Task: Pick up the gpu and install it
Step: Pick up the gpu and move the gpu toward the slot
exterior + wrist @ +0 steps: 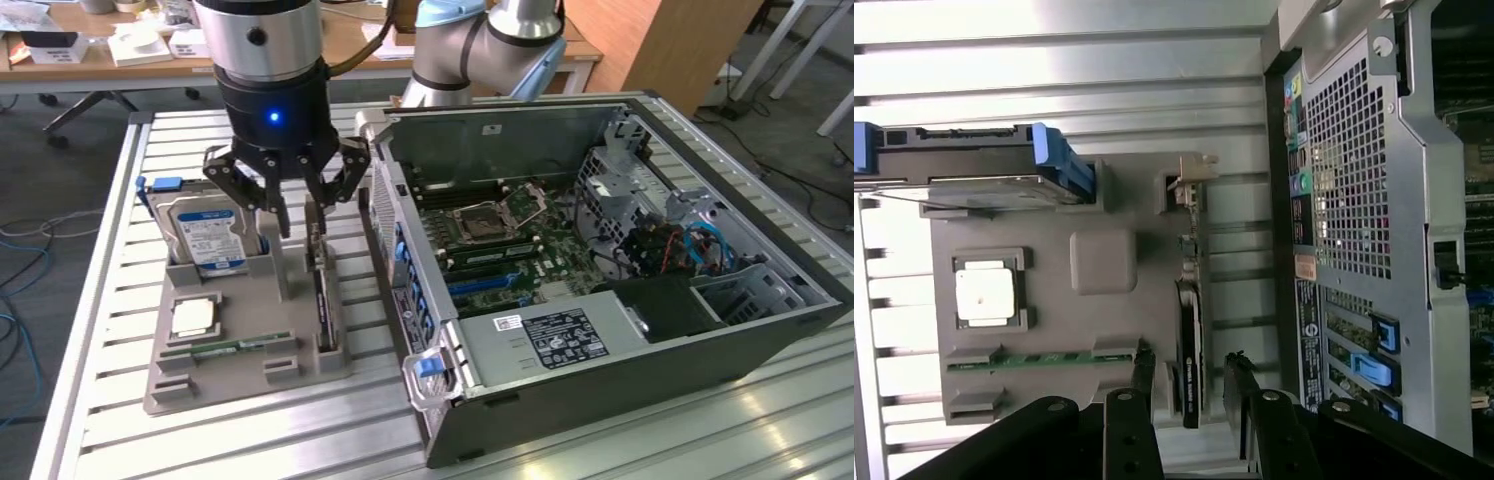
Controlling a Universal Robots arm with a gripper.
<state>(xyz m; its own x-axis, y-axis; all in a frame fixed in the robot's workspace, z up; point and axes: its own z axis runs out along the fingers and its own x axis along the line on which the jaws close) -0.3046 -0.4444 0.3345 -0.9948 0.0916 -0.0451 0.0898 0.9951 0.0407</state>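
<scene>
My black claw (300,200) hangs over the grey plastic tray (200,385) with its fingers (1144,375) apart. The thin black gpu card (322,295) stands on its edge in the tray, at 6 o'clock from the claw. In the wrist view it lines up between both fingers.

Slatted aluminium table (120,420), pale, with bright glare at its near edge. Grey floor (54,165) with loose cables (27,232) lying on it. Wooden desk (80,75) behind, bearing white boxes (140,45), and a chair base (83,105) beneath. Wooden panel (667,45) at the exterior view's right.
</scene>
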